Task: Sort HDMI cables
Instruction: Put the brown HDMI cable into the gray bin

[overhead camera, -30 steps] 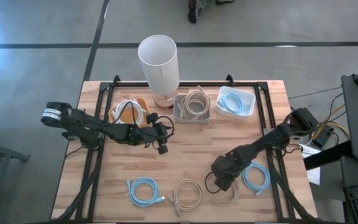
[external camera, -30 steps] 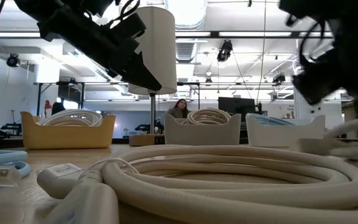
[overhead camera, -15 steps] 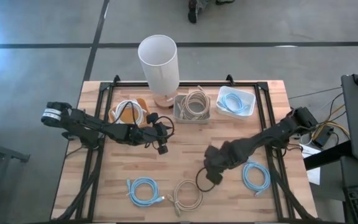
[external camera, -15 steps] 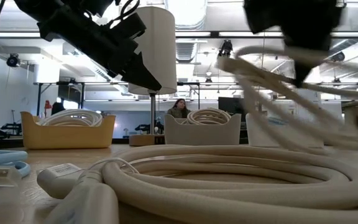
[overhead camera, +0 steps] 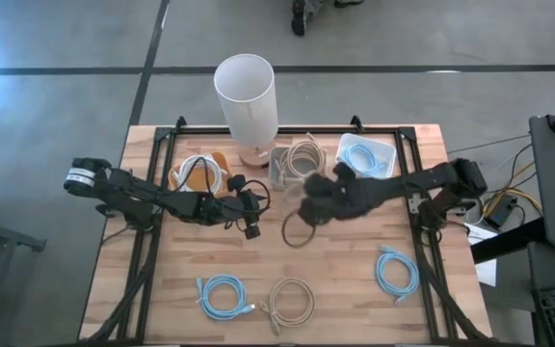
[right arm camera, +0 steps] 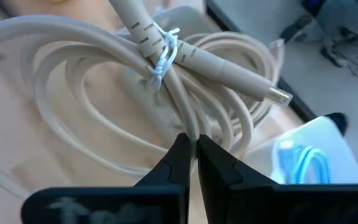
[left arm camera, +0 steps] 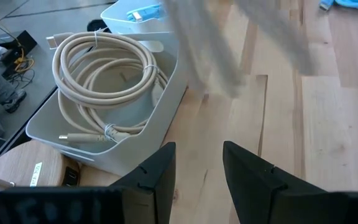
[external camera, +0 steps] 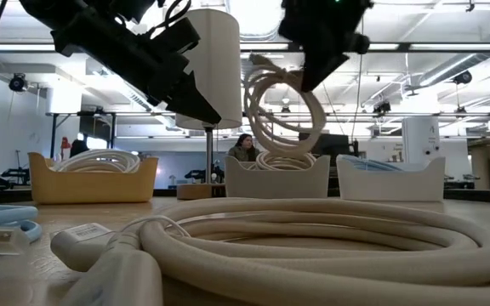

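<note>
My right gripper is over the table's middle, shut on a beige HDMI cable coil that hangs under it, just near of the grey tray. That tray holds another beige coil. A white coil lies in the orange tray, a light blue coil in the white tray. On the table lie two light blue coils and a beige coil. My left gripper is open and hovers left of the grey tray. My right gripper pinches several strands of the beige coil between its two fingers, a little way from the white tie that binds the loops. The coil is lifted clear of the table and hangs below the fingers with its loops roughly upright.
A tall white cylinder stands on a round wooden base at the far edge, between the orange and grey trays. A black frame runs along the table's sides. Bare wood lies between the trays and the near row of coils.
My right gripper has risen from the near right part of the table and swung toward the far left, up to the grey tray. The beige coil it holds came off the table with it and now hangs clear. My left arm kept still.
</note>
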You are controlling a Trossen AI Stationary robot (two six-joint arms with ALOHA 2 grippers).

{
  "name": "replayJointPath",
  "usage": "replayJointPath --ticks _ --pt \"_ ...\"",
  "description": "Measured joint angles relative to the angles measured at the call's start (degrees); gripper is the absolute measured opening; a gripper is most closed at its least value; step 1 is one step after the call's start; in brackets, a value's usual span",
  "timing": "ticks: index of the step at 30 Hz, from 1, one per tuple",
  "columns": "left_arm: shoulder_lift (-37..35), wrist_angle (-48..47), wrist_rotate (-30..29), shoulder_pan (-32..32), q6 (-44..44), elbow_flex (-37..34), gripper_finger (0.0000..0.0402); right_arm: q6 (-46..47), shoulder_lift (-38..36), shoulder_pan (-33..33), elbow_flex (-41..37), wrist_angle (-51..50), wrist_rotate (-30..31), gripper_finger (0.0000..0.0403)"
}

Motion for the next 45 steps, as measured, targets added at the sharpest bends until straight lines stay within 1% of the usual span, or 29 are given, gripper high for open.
replayJointPath --ticks 7,11,16,28,30,31,33,37,41,45 --pt "0.00 0.00 0.00 0.00 1.41 0.00 0.0140 -6.64 -0.02 -9.87 -0.48 7.41 0.00 0.0013" --pt "0.00 0.00 0.00 0.01 1.71 0.00 0.0140 -7.85 0.68 -14.99 -0.89 10.73 -0.72 0.0013" --pt "0.00 -0.29 0.00 0.00 2.05 0.00 0.0140 -7.32 2.68 -19.49 -1.03 10.89 -9.10 0.0013" --pt "0.00 -0.55 0.00 0.01 3.21 0.00 0.0140 -8.57 3.32 -20.08 -0.67 11.19 -9.09 0.0013" --pt "0.00 -0.55 0.00 0.00 3.21 0.00 0.0140 -8.09 3.42 -20.75 -1.17 11.60 -7.37 0.0013" --pt "0.00 -0.55 0.00 0.00 3.21 0.00 0.0140 -6.98 3.62 -21.28 -1.47 11.68 -6.06 0.0013" --pt "0.00 -0.55 0.00 0.00 3.21 0.00 0.0140 -4.24 4.25 -22.49 -2.30 12.89 -5.36 0.0013" --pt "0.00 -0.63 0.00 0.02 3.21 0.00 0.0140 -4.33 6.81 -23.88 -3.07 14.21 -7.28 0.0013" --pt "0.00 -0.96 0.02 0.02 3.19 0.00 0.0140 -6.32 9.32 -23.77 -3.07 14.66 -7.44 0.0013" --pt "0.00 -0.94 0.00 0.02 3.19 0.00 0.0140 -6.45 10.48 -23.85 -3.09 14.62 -7.52 0.0013"
